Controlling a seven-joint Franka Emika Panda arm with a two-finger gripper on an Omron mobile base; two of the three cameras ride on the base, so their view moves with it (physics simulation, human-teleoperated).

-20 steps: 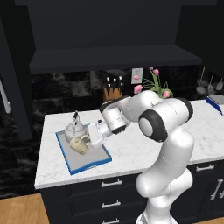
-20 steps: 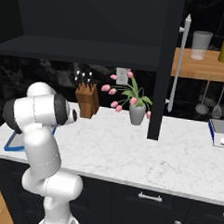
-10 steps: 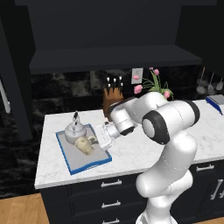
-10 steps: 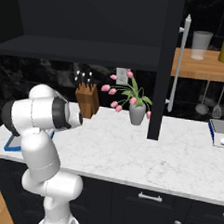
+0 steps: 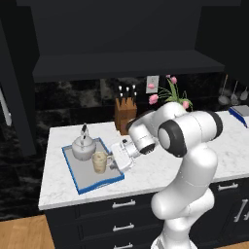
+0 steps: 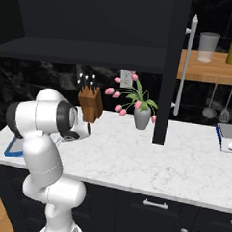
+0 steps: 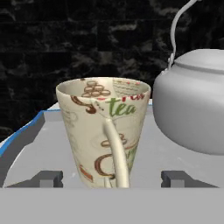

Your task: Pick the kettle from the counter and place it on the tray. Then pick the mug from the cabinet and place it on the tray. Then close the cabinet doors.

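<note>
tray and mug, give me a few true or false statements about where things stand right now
1. The mug stands upright on the tray. True.
2. The kettle sits on the counter outside the tray. False: it is on the tray, beside the mug.
3. The end effector is shut on the mug. False: its fingertips stand apart on either side of the mug.
4. The mug's handle faces the end effector. True.
5. A cabinet door hangs open over the counter. True.

Black marbled backsplash (image 5: 73, 102) behind. Wooden floor (image 5: 24, 233) below dark drawers (image 6: 156, 207). Knife block (image 5: 125, 114), pink tulips in grey vase (image 6: 141, 117), wooden shelf (image 6: 207, 69) with hanging utensils (image 6: 217, 101).
</note>
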